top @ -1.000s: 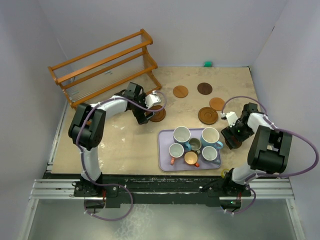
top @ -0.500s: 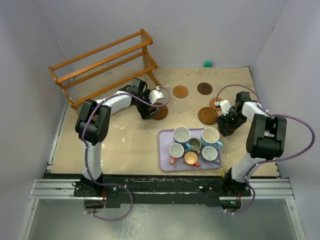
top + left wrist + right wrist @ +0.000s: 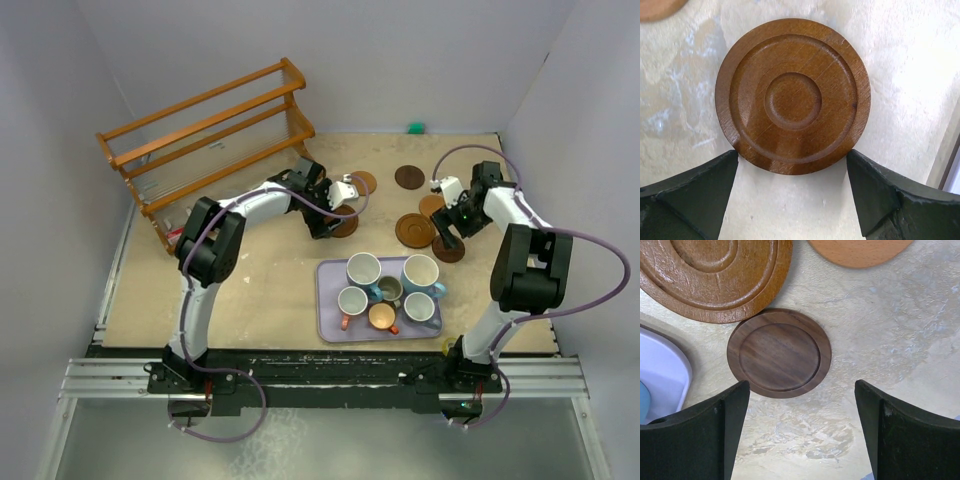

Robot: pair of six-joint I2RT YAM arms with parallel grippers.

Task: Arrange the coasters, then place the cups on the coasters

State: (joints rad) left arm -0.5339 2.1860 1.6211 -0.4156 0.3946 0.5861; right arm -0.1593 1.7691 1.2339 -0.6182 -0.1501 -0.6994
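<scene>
The left gripper (image 3: pixel 792 155) is holding its fingers spread, their tips cradling the near rim of a ringed brown coaster (image 3: pixel 792 95) lying flat mid-bench (image 3: pixel 250 290) toward the far edge. The right gripper (image 3: pixel 801 387) is hanging released over a small dark coaster (image 3: pixel 779 352) near the right edge. Both discs are probably light, stiff and slick, so pinching across opposite rims looks best.

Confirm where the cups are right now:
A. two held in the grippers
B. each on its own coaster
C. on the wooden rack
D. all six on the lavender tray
D: all six cups stand together on the lavender tray, while the coasters lie bare beyond it.
</scene>
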